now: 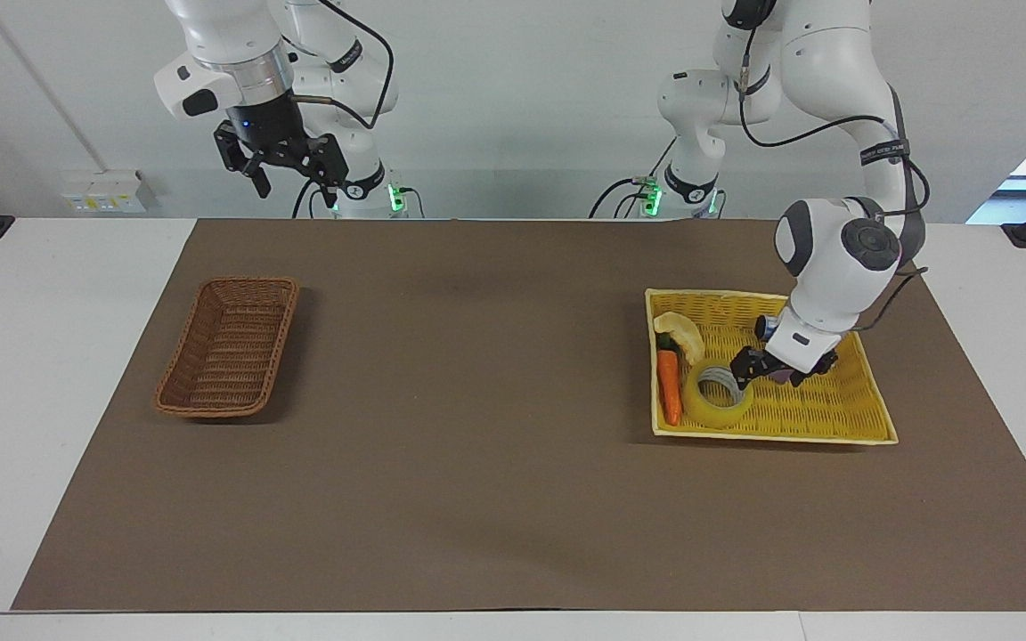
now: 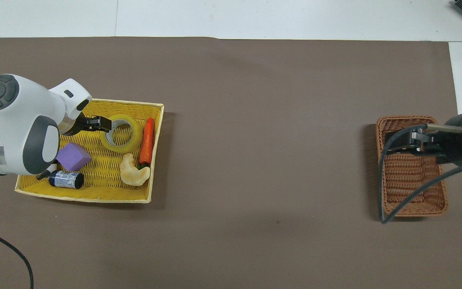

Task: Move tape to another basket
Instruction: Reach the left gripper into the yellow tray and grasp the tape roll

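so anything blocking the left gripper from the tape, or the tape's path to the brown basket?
Nothing visible. The left gripper is already at the tape in the yellow tray; the carrot lies beside the tape. Only bare mat lies between the tray and the brown basket. The right gripper waits high up.
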Robot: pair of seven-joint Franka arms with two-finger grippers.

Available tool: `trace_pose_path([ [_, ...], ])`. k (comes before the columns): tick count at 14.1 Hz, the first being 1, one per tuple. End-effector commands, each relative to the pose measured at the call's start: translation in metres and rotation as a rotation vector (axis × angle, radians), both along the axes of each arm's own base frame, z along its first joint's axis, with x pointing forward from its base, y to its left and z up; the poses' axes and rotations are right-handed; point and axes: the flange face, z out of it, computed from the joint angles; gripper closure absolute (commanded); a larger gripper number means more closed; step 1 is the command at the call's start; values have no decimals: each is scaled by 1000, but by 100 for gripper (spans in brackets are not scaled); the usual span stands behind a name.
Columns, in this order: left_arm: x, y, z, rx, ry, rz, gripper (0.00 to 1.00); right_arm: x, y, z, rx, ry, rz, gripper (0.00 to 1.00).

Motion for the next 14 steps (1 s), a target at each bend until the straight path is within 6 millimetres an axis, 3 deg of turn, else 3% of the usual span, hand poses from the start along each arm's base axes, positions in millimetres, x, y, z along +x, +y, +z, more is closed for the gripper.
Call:
trace_pose_path([
  [1,-1,-5,-18,-10,-24,47,7,9,-12,3,-21,-23,-20,0],
  [4,-6,-5,-29,-8,-9,55,27,9,-21,2,0,-11,-29,0],
  [6,-7,-17,-46,-7,8,67,32,5,-35,7,-1,-11,-55,0],
  [8,-5,-20,-50,-10,-7,70,41,5,-38,6,0,-18,-41,0],
  [9,-6,-20,-50,-9,1,73,51,4,-40,1,0,-4,-47,0],
  [11,-5,-19,-48,-8,4,75,98,2,-36,-2,43,5,-57,0],
  [14,-5,-16,-34,-2,34,78,100,6,-23,-11,83,-7,-45,0],
])
